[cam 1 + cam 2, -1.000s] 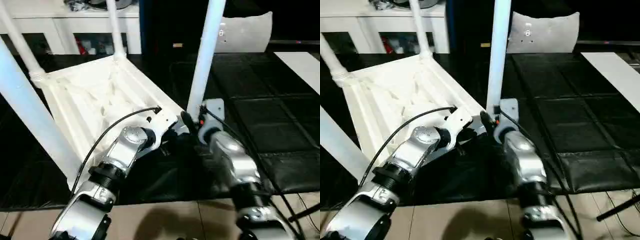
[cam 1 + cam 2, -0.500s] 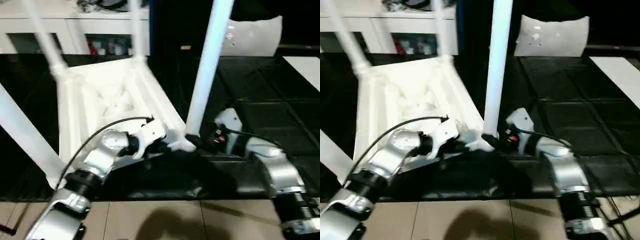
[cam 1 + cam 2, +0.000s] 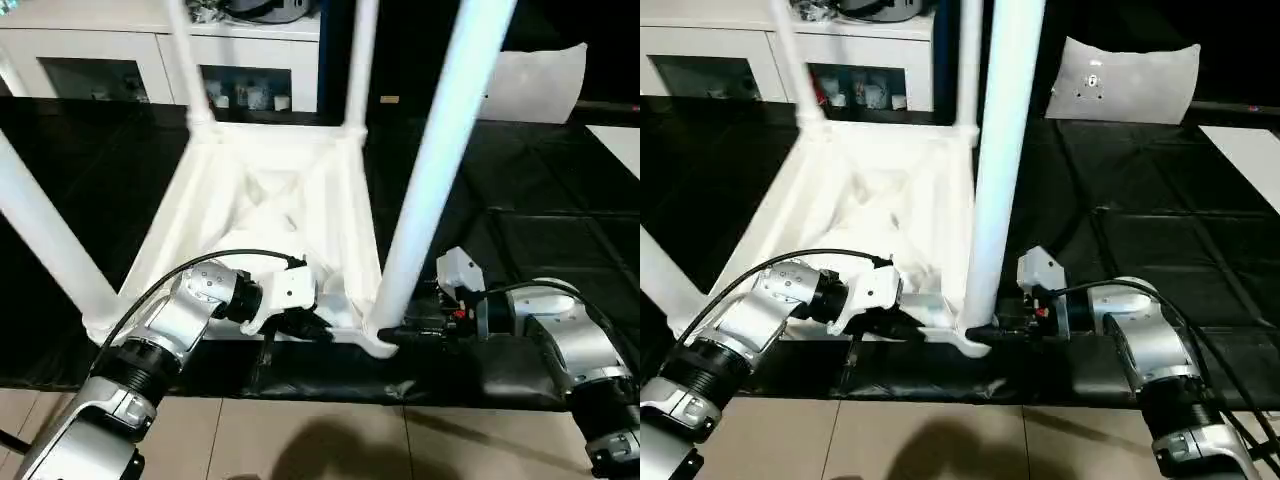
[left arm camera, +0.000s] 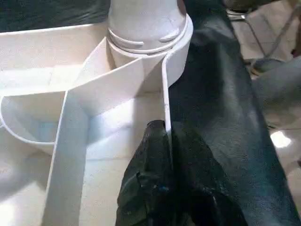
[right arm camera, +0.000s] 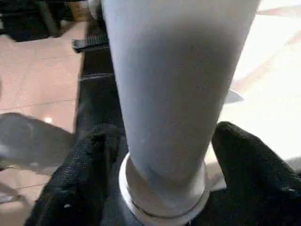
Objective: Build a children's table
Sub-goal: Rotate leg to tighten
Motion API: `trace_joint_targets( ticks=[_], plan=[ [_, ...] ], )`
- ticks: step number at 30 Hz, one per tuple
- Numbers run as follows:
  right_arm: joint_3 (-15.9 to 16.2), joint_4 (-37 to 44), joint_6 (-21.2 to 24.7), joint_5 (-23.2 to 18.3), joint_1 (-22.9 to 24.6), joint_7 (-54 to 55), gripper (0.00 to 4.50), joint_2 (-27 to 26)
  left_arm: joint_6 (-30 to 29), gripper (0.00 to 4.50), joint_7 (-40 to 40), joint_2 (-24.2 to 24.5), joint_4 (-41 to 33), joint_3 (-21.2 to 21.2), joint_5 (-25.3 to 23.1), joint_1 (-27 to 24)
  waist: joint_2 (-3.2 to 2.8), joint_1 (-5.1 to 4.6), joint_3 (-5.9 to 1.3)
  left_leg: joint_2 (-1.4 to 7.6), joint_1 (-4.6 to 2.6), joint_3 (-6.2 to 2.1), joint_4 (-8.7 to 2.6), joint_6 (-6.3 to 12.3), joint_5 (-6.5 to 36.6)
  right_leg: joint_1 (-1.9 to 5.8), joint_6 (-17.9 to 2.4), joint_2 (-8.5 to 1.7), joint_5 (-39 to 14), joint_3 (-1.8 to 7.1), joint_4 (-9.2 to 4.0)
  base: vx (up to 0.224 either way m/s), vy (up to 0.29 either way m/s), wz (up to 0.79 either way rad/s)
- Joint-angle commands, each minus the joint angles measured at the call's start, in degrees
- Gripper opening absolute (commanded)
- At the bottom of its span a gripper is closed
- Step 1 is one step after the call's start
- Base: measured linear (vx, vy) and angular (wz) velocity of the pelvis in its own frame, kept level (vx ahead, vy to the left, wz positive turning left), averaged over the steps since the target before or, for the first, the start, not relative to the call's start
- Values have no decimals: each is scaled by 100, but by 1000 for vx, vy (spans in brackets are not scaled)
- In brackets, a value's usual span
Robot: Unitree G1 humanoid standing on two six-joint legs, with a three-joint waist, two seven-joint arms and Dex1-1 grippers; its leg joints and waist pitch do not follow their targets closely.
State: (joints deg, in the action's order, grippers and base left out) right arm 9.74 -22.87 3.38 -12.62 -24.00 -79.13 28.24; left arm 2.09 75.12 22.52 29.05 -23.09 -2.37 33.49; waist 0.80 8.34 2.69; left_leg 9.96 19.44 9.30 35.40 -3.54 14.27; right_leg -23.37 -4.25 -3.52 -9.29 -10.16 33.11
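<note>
Resting upside down on black padded matting: white plastic children's table (image 3: 270,200), ribbed underside up.
Left gripper (image 4: 162,136) jaws pinch its thin rim; right gripper (image 5: 160,141) jaws straddle smooth tubular leg (image 5: 174,89) at its socket.

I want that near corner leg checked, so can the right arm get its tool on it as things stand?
Probably yes: the right tool already straddles the base of the near leg, one black finger on each side, nothing between.

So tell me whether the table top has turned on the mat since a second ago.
Yes. The table top has swung round: its far edge, slanted before, now runs parallel to the white cabinets behind, though the camera shifted too.
</note>
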Motion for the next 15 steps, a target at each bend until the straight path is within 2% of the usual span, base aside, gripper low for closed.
trace_joint_targets(
  ticks=[1,2,11,15],
  plan=[
    [75,63,39,-78,-28,-229,308,127,147,0,274,-17,-190,-229,-30,56,83,-29,-439,403,58,-93,-340,808,-404,448,73,-652,-1640,483,-376,0,0,0],
    [103,71,36,-83,-22,-280,297,143,154,0,286,-13,-189,-232,-30,62,99,-30,-437,408,53,-99,-342,802,-418,440,85,-643,-1643,474,-367,0,0,0],
    [165,5,136,-163,-58,-664,210,189,213,0,378,-10,-97,-220,2,116,109,-25,-447,391,63,-92,-341,722,-373,452,125,-634,-1675,470,-385,0,0,0],
    [216,51,180,-196,-31,-732,196,212,224,0,379,-11,-61,-215,7,132,119,-30,-448,390,57,-92,-340,715,-388,446,120,-631,-1684,465,-383,0,0,0]
  ],
)
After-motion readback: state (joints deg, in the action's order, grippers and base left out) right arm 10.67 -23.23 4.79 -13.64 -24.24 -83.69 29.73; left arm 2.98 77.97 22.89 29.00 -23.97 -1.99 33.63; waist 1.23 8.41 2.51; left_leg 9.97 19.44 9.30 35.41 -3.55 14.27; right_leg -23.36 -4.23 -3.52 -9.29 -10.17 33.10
